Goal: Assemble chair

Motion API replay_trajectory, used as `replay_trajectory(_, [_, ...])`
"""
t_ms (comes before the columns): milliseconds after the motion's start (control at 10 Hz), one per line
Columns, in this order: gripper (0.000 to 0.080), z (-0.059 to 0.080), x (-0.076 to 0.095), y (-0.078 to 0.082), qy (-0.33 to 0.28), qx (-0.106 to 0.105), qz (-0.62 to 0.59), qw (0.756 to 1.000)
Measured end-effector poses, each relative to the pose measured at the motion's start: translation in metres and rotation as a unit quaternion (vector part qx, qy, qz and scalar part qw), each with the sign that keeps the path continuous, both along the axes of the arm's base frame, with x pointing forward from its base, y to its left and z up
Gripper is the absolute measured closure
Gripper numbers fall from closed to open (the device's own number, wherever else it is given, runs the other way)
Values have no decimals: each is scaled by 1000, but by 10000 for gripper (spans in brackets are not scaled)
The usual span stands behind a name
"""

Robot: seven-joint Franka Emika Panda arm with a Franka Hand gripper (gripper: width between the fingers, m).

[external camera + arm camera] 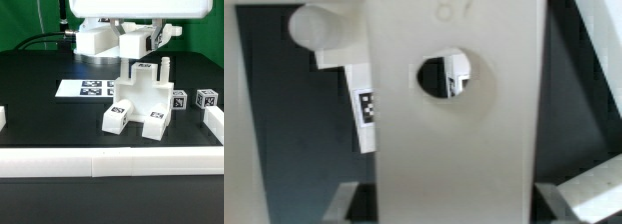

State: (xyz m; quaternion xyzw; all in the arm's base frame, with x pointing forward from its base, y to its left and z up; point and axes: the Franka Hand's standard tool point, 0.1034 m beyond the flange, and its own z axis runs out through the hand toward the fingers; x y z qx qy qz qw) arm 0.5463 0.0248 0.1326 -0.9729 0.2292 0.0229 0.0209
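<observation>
- Your gripper (138, 52) hangs straight down over the middle of the table (40, 115). It is clamped on a separate white panel, held in the air above the part-built chair (140, 105). In the wrist view a finger (352, 205) sits against each side of that panel, with no gap showing.
- You grip the panel near one end. I judge that this keeps the joint below clear of the fingers and lets you press or steady the panel straight down onto the chair.
- The chair stands near the centre of the table, between the long rail (100, 160) and the marker board (92, 88). It rests on its tagged blocks (116, 119), so it sits level with nothing else propping it.
- The wrist view shows you a round hole (446, 75) through the panel, and beside the panel a round-headed peg (322, 30) with a tag under it. It is probably the chair's left post in the exterior view, clear of your fingers.
- Two loose cubes (178, 99) lie on the exterior view's right of the chair, near it but not touching, with their tags towards the camera. They seem laid out for easy picking.
- My judgement is that the chair is partway built and the cubes are not yet joined. The panel is not yet seated, so a skewed push could jam it.
</observation>
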Motion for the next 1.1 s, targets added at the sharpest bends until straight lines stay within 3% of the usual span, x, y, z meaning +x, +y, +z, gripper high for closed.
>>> replay_trajectory(100, [515, -1, 0, 15, -3, -1, 11, 1000])
replay_trajectory(200, [515, -4, 3, 17, -10, 6, 12, 1000])
replay_trajectory(300, [515, -7, 7, 11, -21, 16, 0, 1000])
replay_trajectory(600, [515, -8, 6, 12, -19, 15, 1, 1000])
replay_trajectory(1100, [515, -12, 2, 22, -19, 13, 8, 1000])
